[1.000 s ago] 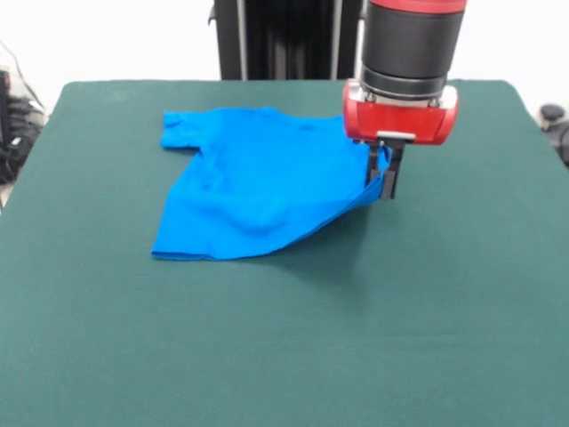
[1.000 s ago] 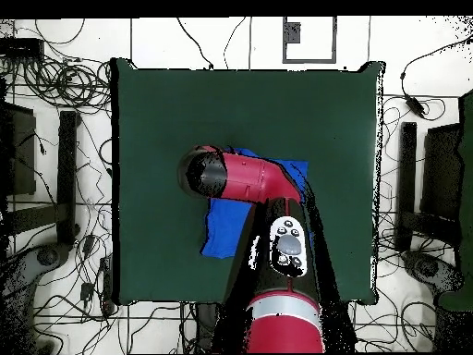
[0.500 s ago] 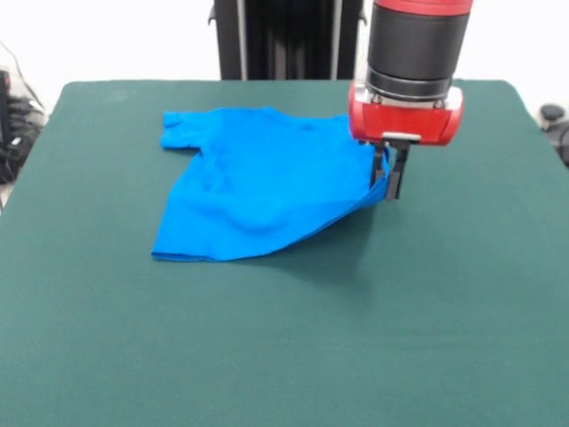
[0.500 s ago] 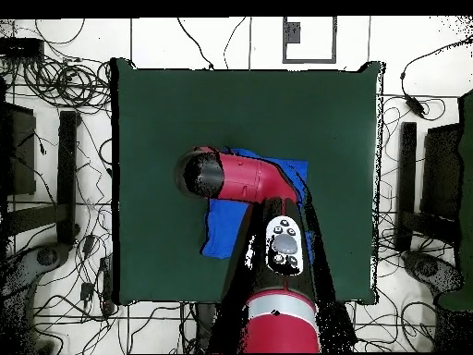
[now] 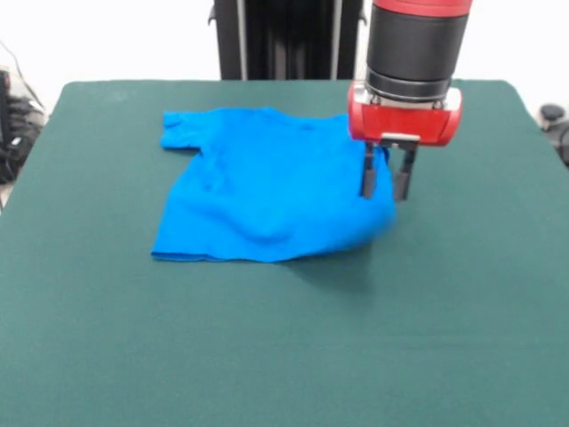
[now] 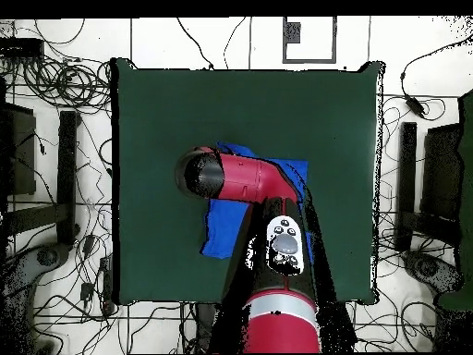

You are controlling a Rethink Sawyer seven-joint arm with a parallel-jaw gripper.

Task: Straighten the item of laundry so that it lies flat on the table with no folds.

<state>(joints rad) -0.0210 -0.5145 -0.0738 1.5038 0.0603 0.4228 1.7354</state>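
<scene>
On green felt table point(image 5: 284, 356): rumpled soft blue tee point(image 5: 258, 182), pincer point(image 5: 385, 182) apart over its edge.

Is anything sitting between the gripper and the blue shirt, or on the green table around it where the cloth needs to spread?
Nothing visible. The gripper hangs open right over the shirt's edge, with no object between them. The table around the shirt shows only felt in the front view; overhead, the arm hides part of the cloth.

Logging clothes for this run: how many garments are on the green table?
1. A blue T-shirt lies on the table, towards its far side in the front view, its right edge below the open gripper. Overhead, the arm covers part of it; nothing else shows.
</scene>
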